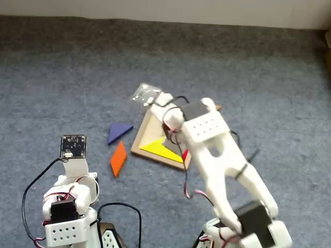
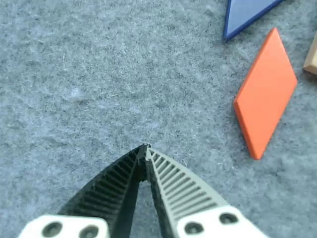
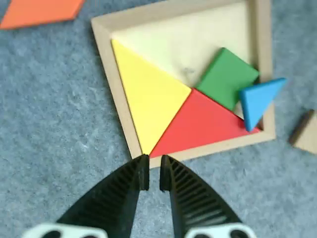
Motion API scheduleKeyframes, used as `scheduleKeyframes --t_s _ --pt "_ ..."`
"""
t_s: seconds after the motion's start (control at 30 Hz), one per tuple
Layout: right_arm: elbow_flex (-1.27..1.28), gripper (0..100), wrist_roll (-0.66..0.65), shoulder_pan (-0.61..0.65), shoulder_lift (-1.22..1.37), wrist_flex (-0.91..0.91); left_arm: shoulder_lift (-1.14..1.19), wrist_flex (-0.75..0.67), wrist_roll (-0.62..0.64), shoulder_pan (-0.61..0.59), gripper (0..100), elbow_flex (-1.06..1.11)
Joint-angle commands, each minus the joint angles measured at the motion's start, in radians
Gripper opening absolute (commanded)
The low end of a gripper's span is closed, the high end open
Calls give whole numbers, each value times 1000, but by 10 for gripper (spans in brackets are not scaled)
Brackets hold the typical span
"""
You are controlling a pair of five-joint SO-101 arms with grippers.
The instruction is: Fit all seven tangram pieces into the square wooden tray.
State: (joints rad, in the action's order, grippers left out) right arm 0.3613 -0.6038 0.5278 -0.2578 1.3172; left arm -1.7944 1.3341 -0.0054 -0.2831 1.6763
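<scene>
From the high view, the square wooden tray point(image 1: 150, 129) sat mid-counter on the grey felt, with the right arm point(image 1: 217, 150) stretched over most of it. I could still make out the yellow triangle point(image 1: 158, 148) inside. The dark blue triangle point(image 1: 119, 132) and the orange parallelogram point(image 1: 118, 158) lay loose on the felt just beside the tray, on the side toward the left arm point(image 1: 70, 206), which was parked down by the near edge. In the left wrist view, the left tool point(image 2: 145, 151) was pinched fully together, tips touching, with nothing in it, over bare felt. The orange parallelogram point(image 2: 266, 94) was near it, the dark blue triangle point(image 2: 245, 12) was past that, and a corner of the tray point(image 2: 311, 59) poked in at the edge. In the right wrist view, the right tool point(image 3: 151, 173) was narrow, just a slim gap and gripping nothing, right at the tray's point(image 3: 101, 37) outer rim by one corner. Inside the tray, the yellow triangle point(image 3: 148, 104) and red triangle point(image 3: 198, 121) sat edge to edge, with the green square point(image 3: 228, 84) touching the red one. The light blue triangle point(image 3: 257, 101) lay across the green square's edge, its tip sticking out over the rim. A brown piece point(image 3: 304, 131) sat outside on the felt.
</scene>
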Motion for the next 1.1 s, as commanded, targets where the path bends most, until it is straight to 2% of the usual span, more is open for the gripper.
scheduleKeyframes --t_s 0.0,0.17,0.27,0.37,0.53,0.63,0.73,0.87,0.93,1.07 --pt "84 47 87 -65 -263 -41 -28 0 -8 -13 7 19" --pt "272 47 196 -182 -444 -219 -30 -5 -9 -13 7 15" --pt "397 47 278 -234 -458 -389 -30 -64 -9 -13 8 -15" --pt "499 47 325 -263 -432 -576 -28 -103 -31 -5 10 -64" --pt "570 47 344 -269 -343 -816 -28 -204 -239 -2 10 -81" --pt "567 47 347 -314 -265 -934 -28 -287 -241 36 10 1" --pt "542 47 399 -387 -151 -1032 -28 -307 -242 48 10 19" --pt "375 53 479 -440 41 -1004 -28 -307 -242 50 10 19" --pt "259 84 505 -443 134 -900 -27 -307 -242 51 11 19" --pt "8 219 514 -440 272 -636 -27 -307 -242 53 11 19"
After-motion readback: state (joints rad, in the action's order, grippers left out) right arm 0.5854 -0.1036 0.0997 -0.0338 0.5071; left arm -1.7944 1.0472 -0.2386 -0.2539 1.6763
